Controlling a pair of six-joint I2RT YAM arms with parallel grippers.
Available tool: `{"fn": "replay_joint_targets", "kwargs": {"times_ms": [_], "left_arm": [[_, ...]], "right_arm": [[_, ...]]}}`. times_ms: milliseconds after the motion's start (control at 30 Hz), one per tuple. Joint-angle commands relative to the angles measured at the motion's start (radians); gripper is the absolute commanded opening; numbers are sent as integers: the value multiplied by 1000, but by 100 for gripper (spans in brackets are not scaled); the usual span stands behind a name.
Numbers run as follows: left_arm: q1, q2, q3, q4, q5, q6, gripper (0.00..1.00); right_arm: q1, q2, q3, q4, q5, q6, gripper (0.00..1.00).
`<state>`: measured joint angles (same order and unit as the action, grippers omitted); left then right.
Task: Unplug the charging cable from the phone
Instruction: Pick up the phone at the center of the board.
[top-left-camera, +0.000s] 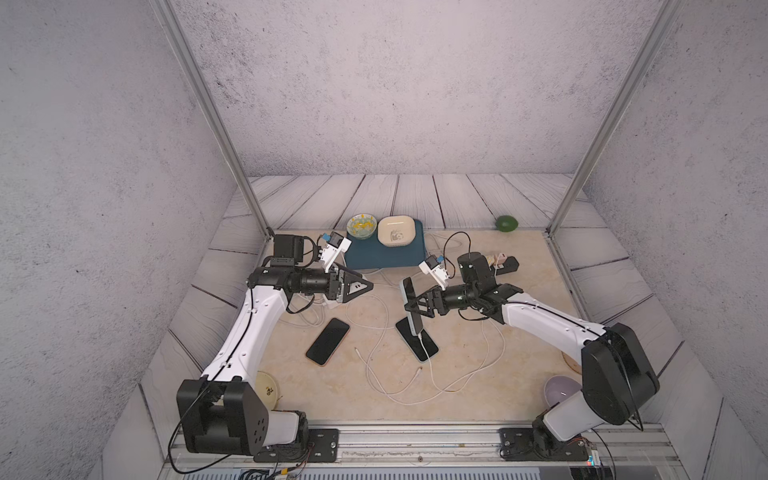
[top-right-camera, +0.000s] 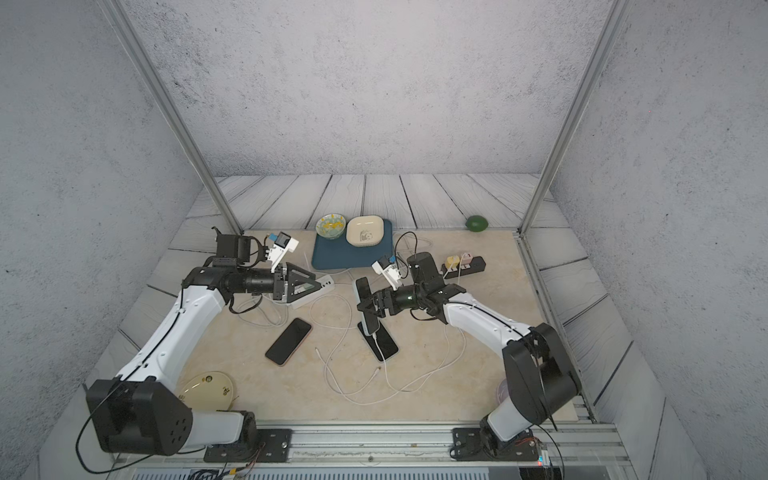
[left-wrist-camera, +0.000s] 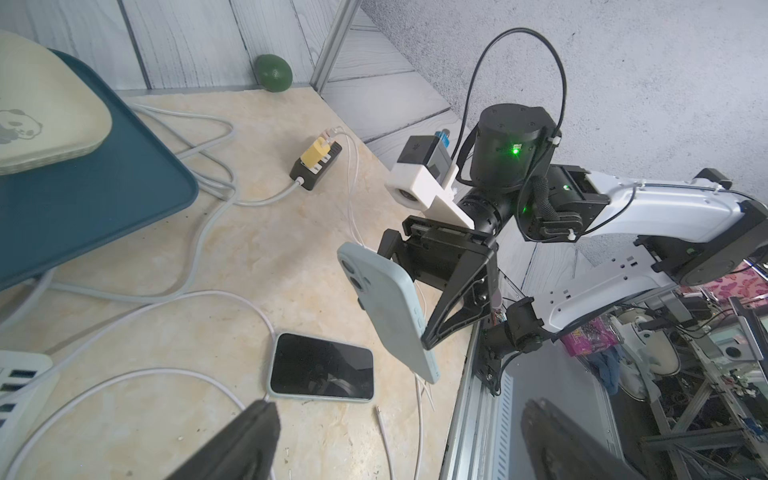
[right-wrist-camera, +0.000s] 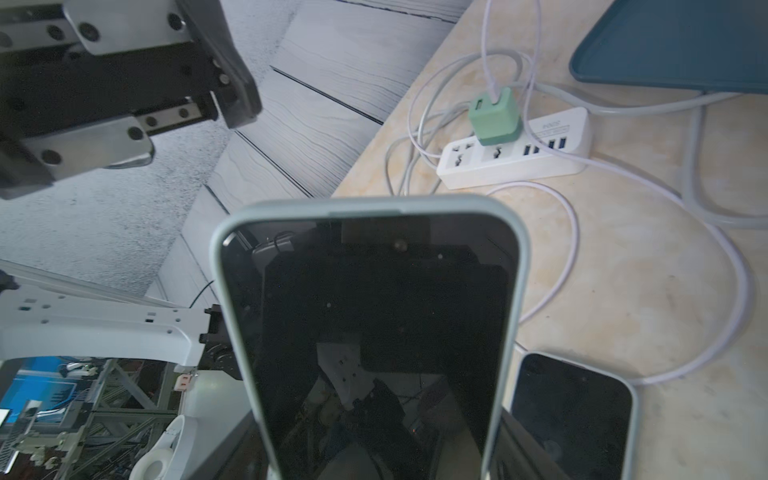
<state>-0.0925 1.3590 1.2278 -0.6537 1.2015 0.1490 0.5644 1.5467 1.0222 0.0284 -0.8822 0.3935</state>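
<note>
Three phones are out. Nearest, two loose plug ends (top-left-camera: 357, 351) lie on the surface (top-left-camera: 519, 361), with a black phone (top-left-camera: 327, 340) and a flat phone (top-left-camera: 415, 347) just behind them, screens up.

The phone (left-wrist-camera: 386, 307) that matters, in a pale case, is off the surface and stood on end over the flat one. The right fingers (left-wrist-camera: 455, 299) are clamped across its sides. The cable (top-left-camera: 424, 348) hangs from its lower end, so it is not yet unplugged.

The left fingers (left-wrist-camera: 249, 440) are spread wide, hold nothing and hover over the white strip (top-right-camera: 324, 286), well apart from the plug.

Step in hand, as I read it: the brace is done and the pull is pending. The next move calls for the left arm to cross over, narrow onto the plug just below the phone, and draw straight along the phone's length against a firm right grip – a sideways tug could lever the port or slip the phone.

Hard to make out:
- At the near edge, a plate (top-left-camera: 268, 388) and a lilac thing (top-left-camera: 559, 390) sit half behind the arms.
- The plug's seat in the port is too small to judge in both top views.
- The right wrist view is filled by the screen and cuts the lower end off.
- The flat phone's far end is covered by the raised one.
- Farther back, whether the cable runs to the green charger (right-wrist-camera: 494, 116) cannot be traced – the leads tangle.
</note>
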Motion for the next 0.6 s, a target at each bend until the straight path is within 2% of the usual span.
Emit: {"fn": "replay_joint_targets", "kwargs": {"times_ms": [0,133,200,567], "left_arm": [[-22,6,-4,30,35,-13,98],[-41,8,-15,32,48,-10,98],[-50,8,-21,29,53,-2,98],[-99,24,-33,9,66,25,98]], "right_arm": [[26,-44,-41,269,-85,116,52],[48,-40,-121,536,-81,217,51],[54,-28,-130,607,-84,249,51],[119,-8,-118,647,-82,223,50]]}}
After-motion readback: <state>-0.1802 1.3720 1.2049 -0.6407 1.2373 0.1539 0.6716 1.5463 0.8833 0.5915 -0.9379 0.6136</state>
